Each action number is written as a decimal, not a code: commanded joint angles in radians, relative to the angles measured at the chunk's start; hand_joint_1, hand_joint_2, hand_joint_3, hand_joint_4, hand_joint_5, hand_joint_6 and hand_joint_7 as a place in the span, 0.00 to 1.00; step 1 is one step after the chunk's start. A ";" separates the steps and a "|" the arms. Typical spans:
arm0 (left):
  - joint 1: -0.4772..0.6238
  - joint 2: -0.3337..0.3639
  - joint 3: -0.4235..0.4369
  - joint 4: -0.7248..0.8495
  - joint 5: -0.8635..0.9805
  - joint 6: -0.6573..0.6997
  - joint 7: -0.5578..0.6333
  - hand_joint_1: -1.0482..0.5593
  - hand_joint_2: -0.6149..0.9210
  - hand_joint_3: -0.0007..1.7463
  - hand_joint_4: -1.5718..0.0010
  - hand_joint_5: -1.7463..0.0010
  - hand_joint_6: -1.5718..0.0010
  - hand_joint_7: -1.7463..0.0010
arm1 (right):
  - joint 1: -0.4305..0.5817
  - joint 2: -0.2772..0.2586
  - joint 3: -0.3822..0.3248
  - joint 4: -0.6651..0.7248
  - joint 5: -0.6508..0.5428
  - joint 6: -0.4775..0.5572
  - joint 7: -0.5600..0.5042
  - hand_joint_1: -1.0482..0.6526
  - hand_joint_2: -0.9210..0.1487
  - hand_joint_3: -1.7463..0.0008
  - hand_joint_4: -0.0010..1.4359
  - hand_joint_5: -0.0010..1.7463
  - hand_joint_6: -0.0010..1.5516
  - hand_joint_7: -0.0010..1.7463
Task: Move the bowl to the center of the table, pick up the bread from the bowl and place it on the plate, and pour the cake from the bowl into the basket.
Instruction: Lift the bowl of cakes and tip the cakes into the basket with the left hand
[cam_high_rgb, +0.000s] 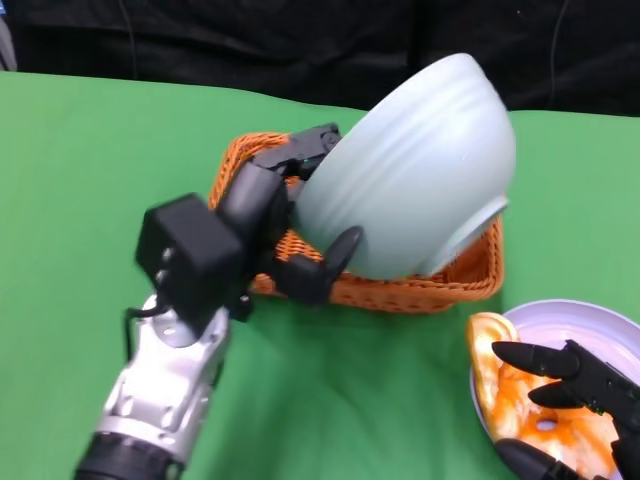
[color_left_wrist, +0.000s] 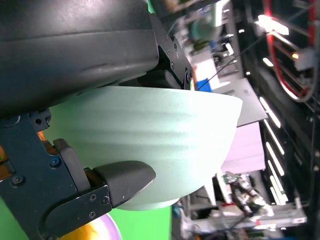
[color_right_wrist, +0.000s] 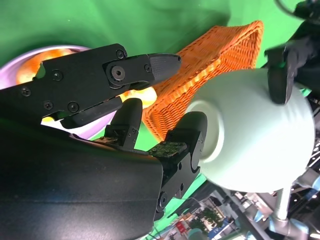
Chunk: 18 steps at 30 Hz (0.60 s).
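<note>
My left hand (cam_high_rgb: 285, 215) grips the pale green bowl (cam_high_rgb: 415, 170) by its rim and holds it tipped over the orange wicker basket (cam_high_rgb: 420, 288), mouth turned down and away from me. The bowl's inside is hidden, so no cake shows. The same bowl (color_right_wrist: 255, 135) fills the right wrist view beside the basket (color_right_wrist: 215, 65), and in the left wrist view the bowl (color_left_wrist: 150, 130) sits between my fingers (color_left_wrist: 120, 177). The bread (cam_high_rgb: 510, 395), orange and glossy, lies on the lilac plate (cam_high_rgb: 600, 320) at the lower right. My right hand (cam_high_rgb: 585, 395) hovers over it with fingers apart, holding nothing.
Green cloth covers the table (cam_high_rgb: 90, 170), with open room on the left and front. A black backdrop runs along the far edge. The plate (color_right_wrist: 30, 60) also shows behind my right hand in the right wrist view.
</note>
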 joint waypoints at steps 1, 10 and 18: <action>-0.044 -0.044 0.063 -0.029 -0.045 0.086 0.038 0.53 0.52 0.99 0.32 0.00 0.43 0.00 | 0.008 -0.009 -0.001 0.003 0.000 -0.025 -0.013 0.42 0.00 0.91 0.28 0.54 0.25 0.34; -0.099 -0.162 0.214 -0.064 -0.201 0.385 0.116 0.54 0.56 1.00 0.30 0.00 0.41 0.00 | 0.021 -0.011 0.002 0.000 0.002 -0.030 -0.014 0.43 0.00 0.91 0.29 0.53 0.25 0.33; -0.137 -0.222 0.369 -0.071 -0.391 0.606 0.210 0.52 0.59 1.00 0.30 0.00 0.42 0.00 | 0.030 -0.011 0.002 -0.003 0.005 -0.032 -0.015 0.42 0.00 0.91 0.29 0.52 0.26 0.33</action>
